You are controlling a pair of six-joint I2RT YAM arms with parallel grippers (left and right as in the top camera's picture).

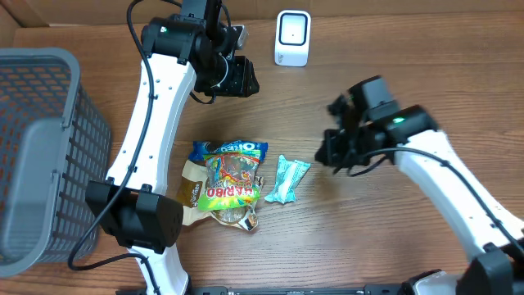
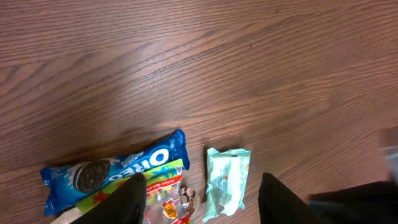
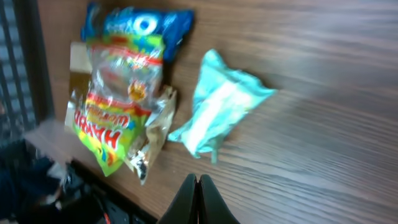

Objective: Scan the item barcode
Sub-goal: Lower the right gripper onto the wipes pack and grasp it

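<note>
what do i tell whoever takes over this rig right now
Left end effector: open, empty, held above the far side of the wooden table.
Right end effector: shut on nothing, hovering just right of the mint-green crinkled plastic packet.
Items: that packet lies alone. Left of it, a blue plastic Oreo cookie pack and a beige packet sit partly under a green and yellow Haribo gummy bag. A small white rounded box, probably the scanner, stands at the far edge.
Done: nothing lifted or scanned.
Left: pick an item and show its barcode to the scanner.
</note>
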